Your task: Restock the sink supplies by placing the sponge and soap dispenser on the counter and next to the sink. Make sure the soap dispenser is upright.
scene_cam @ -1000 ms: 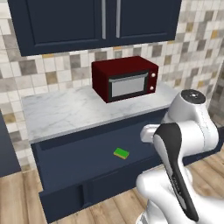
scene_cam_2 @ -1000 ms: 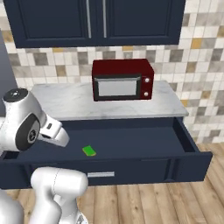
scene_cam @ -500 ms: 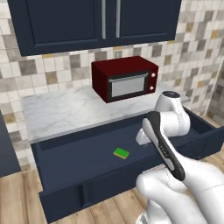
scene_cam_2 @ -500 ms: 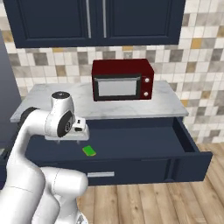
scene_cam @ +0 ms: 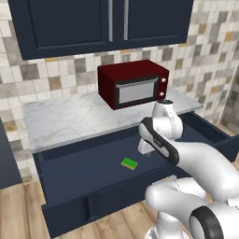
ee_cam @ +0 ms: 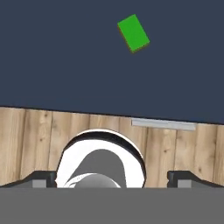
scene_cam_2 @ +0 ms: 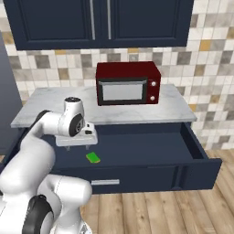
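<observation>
In the left base view we see the sponge (scene_cam: 129, 163) lying flat on the floor of the open navy drawer (scene_cam: 84, 205), below the marble tabletop (scene_cam: 74, 119) and red microwave (scene_cam: 133, 84). In the right base view our gripper (scene_cam_2: 77, 147) hangs above the drawer, near the sponge (scene_cam_2: 93, 157). In the hand view our jaws stand spread wide, empty.

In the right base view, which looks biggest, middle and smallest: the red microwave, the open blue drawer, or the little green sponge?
Largest to smallest, as they look there:
1. The open drawer, spanning most of the picture's width.
2. The microwave on the counter, clearly smaller than the drawer.
3. The sponge, a tiny block on the drawer floor.
</observation>
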Tool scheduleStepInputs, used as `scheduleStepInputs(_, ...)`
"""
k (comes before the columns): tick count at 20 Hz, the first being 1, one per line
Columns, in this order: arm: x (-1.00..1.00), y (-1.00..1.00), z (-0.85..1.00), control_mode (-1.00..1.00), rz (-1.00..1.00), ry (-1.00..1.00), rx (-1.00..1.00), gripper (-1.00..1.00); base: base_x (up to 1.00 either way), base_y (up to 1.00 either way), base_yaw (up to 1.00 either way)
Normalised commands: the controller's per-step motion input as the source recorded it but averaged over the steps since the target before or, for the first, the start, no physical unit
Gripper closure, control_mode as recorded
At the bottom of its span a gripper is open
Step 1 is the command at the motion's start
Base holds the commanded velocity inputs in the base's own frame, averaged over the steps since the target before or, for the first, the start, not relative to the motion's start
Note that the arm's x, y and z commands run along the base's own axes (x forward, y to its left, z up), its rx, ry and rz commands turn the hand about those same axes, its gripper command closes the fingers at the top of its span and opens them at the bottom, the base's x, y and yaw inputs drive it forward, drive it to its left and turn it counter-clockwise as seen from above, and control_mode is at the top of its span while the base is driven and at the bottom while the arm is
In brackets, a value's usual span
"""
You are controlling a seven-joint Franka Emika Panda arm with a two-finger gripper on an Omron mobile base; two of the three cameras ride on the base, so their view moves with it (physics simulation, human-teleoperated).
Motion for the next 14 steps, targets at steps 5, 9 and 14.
scheduleStepInputs(5, 0.38, 0.32, -0.51, -1.0, 0.0, 0.01, -0.09, -1.0, 0.0, 0.0, 0.0)
scheduleStepInputs(9, 0.19, 0.11, -0.51, -1.0, 0.0, -0.03, -0.02, -1.0, 0.0, 0.0, 0.0)
scheduleStepInputs(14, 0.36, 0.0, -0.51, -1.0, 0.0, -0.02, 0.0, -1.0, 0.0, 0.0, 0.0)
